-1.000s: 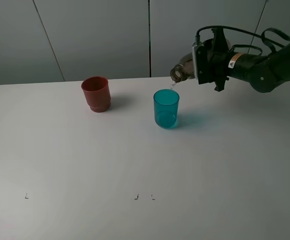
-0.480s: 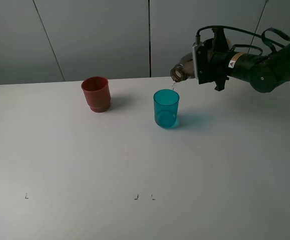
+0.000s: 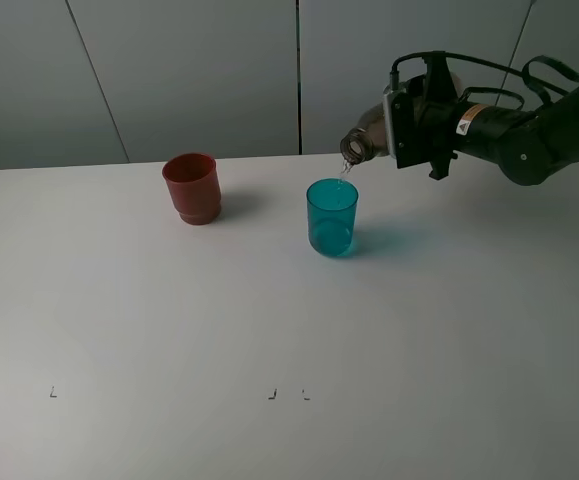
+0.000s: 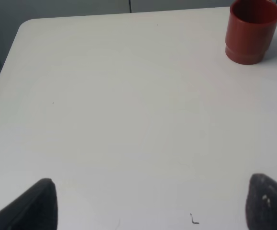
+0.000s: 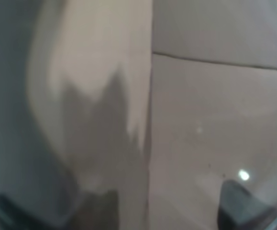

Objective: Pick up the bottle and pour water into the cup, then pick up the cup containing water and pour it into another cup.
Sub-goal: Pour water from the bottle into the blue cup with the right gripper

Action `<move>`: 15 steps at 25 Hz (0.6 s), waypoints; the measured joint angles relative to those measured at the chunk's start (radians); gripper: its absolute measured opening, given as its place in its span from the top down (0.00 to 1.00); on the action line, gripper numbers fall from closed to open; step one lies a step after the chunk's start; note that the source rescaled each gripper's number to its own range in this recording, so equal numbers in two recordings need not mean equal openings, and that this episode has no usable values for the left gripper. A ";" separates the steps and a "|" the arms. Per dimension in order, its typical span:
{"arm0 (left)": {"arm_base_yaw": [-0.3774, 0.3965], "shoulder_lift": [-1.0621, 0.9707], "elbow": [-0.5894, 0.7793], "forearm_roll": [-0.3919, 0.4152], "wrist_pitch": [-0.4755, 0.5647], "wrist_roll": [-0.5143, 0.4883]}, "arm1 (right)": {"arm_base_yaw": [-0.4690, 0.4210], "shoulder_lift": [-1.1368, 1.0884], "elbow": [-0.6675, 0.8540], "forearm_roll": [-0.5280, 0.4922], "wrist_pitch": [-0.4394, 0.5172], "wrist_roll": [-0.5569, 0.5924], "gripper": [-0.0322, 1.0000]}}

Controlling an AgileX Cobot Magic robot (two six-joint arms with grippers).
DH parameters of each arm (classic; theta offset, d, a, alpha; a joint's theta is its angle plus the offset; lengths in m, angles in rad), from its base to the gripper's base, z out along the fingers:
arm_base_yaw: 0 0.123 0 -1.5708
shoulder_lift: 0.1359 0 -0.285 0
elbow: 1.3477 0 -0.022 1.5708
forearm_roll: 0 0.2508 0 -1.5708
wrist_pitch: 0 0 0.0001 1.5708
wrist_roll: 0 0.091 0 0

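My right gripper [image 3: 401, 128] is shut on the smoky grey-brown bottle [image 3: 366, 141], which lies tipped almost level with its neck over the rim of the teal see-through cup [image 3: 331, 216]. A thin stream of water runs from the neck into the cup. The red cup [image 3: 191, 187] stands to the left of the teal cup and shows in the left wrist view [image 4: 250, 30]. The bottle's blurred wall [image 5: 81, 110] fills the right wrist view. My left gripper [image 4: 148, 203] is open, over bare table; only its two dark fingertips [image 4: 33, 206] show.
The white table [image 3: 269, 320] carries small black corner marks [image 3: 271, 395] near the front. A grey panelled wall [image 3: 199, 70] stands behind the table's far edge. The right arm [image 3: 529, 135] reaches in from the right.
The bottle stays over the teal cup and both cups stand where they were.
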 joint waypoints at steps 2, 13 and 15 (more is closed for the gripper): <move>0.000 0.000 0.000 0.000 0.000 0.000 | 0.000 0.000 0.000 0.000 -0.004 -0.008 0.97; 0.000 0.000 0.000 0.000 0.000 0.000 | -0.002 0.000 0.000 0.000 -0.011 -0.040 0.97; 0.000 0.000 0.000 0.000 0.000 0.000 | -0.002 0.000 0.000 0.000 -0.011 -0.048 0.97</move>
